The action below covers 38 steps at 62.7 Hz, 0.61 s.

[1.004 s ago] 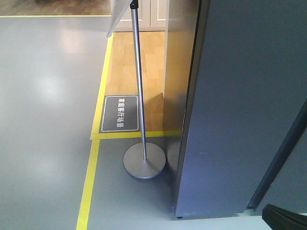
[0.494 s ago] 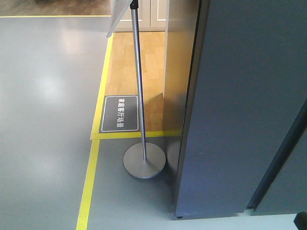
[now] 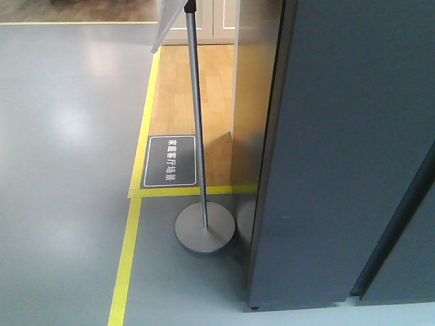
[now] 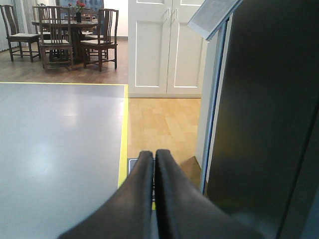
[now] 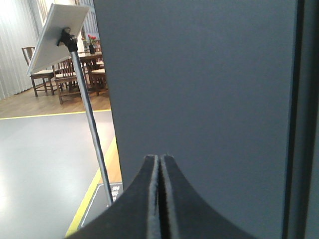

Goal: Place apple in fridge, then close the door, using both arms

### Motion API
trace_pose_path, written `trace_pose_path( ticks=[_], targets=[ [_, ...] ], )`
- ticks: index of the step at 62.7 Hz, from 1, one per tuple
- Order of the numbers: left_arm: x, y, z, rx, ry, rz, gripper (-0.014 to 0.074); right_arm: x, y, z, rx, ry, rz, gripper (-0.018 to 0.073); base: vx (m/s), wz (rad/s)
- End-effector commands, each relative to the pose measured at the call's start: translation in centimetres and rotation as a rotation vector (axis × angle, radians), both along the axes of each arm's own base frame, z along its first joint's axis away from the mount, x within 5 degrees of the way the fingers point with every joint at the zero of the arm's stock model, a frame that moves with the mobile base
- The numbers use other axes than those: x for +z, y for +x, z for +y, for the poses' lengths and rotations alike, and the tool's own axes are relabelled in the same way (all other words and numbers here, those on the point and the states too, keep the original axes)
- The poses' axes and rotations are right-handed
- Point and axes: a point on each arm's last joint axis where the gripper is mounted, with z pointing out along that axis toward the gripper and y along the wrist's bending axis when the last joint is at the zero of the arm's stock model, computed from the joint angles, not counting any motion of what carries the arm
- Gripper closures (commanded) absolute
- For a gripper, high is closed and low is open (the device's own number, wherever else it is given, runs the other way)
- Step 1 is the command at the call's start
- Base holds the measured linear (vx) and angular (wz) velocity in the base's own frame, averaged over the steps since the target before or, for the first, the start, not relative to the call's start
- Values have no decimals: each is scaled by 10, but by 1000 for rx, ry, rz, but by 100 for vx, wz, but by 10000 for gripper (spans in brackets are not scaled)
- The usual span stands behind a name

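In the front-facing view, the dark grey fridge [image 3: 340,149] is seen filling the right part, from 12 to 5 o'clock. Its front is shut flat, so the door cannot be told from the body. A sign stand [image 3: 198,136] is placed just beside it at 9 o'clock, with its round base [image 3: 204,231] resting on the grey floor [image 3: 61,170]. Neither gripper is shown here, and the apple is not seen in any view.

In the left wrist view, the left gripper [image 4: 153,159] is held with its fingers pressed together, nothing between them. The fridge is seen at 3 o'clock.

In the right wrist view, the right gripper [image 5: 159,164] is likewise closed on nothing, pointed at the grey fridge face at 12 o'clock
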Motion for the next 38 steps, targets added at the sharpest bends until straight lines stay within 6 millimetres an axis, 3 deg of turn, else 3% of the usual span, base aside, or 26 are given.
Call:
trace_pose_path(
  ticks=[1, 38],
  targets=[
    [1, 0, 0, 1, -19, -70, 604, 4, -1, 1, 5, -23, -93, 563, 0, 0],
    [1, 0, 0, 1, -19, -70, 604, 8, -2, 1, 8, -8, -133, 563, 0, 0]
  ],
)
